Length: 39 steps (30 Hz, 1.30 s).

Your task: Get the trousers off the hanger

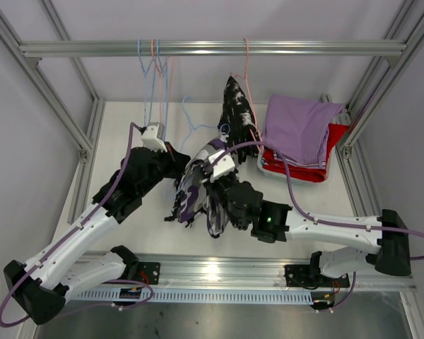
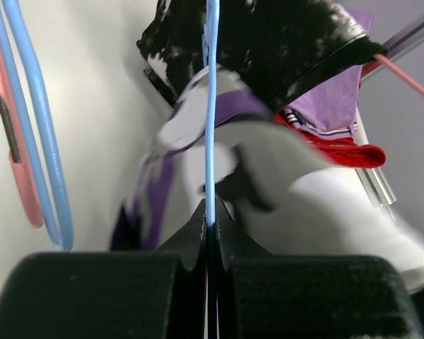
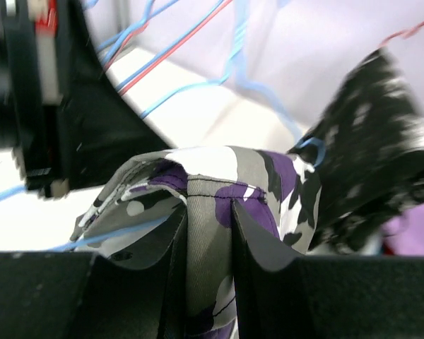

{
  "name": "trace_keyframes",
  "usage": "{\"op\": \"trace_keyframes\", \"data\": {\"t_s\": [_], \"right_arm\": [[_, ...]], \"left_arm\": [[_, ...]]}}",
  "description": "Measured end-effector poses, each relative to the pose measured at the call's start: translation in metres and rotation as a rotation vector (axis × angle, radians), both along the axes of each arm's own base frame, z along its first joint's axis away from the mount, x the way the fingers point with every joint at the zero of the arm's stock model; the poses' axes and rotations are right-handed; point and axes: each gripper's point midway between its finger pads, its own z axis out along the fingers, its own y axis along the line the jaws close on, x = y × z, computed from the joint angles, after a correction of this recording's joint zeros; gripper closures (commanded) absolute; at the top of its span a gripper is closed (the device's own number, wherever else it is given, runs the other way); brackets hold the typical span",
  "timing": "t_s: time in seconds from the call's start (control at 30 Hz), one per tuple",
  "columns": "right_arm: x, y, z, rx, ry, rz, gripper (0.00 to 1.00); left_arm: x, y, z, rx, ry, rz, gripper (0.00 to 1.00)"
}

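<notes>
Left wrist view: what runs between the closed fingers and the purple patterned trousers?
A thin blue hanger wire, pinched in the left fingers, rises straight to the purple print trousers. The left wrist view shows it plainly.

Bright, even light with glare on the front rail (image 1: 210, 269); wrist views softly blurred up close.

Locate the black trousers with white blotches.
Top view, centre-right: the black blotched trousers hang on a pink hanger from the rail, just left of the lilac trousers.
</notes>
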Motion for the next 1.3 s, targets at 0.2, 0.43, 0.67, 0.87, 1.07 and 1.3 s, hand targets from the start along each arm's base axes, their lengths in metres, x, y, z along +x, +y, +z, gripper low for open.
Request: {"op": "trace_keyframes", "data": {"t_s": [0.2, 0.43, 0.67, 0.87, 1.07, 1.3], "right_arm": [[-0.001, -0.037, 0.041, 0.032, -0.061, -0.052, 1.0], [-0.006, -0.083, 0.077, 0.054, -0.111, -0.107, 1.0], [-0.011, -0.127, 0.097, 0.027, -0.146, -0.17, 1.0], [-0.019, -0.192, 0.126, 0.121, -0.162, -0.265, 1.0], [-0.024, -0.253, 0.142, 0.216, -0.158, -0.396, 1.0], [-0.018, -0.313, 0.137, 0.242, -0.146, -0.618, 1.0]], "left_arm": [[-0.001, 0.0, -0.008, 0.017, 0.025, -0.003, 1.0], [0.001, -0.002, -0.006, 0.01, 0.033, -0.002, 1.0], [0.0, -0.004, -0.002, -0.01, 0.036, -0.008, 1.0], [-0.003, -0.006, -0.002, -0.011, 0.042, -0.028, 1.0], [-0.006, -0.008, -0.006, -0.006, 0.057, -0.042, 1.0], [-0.007, -0.009, -0.013, 0.008, 0.078, -0.049, 1.0]]}}
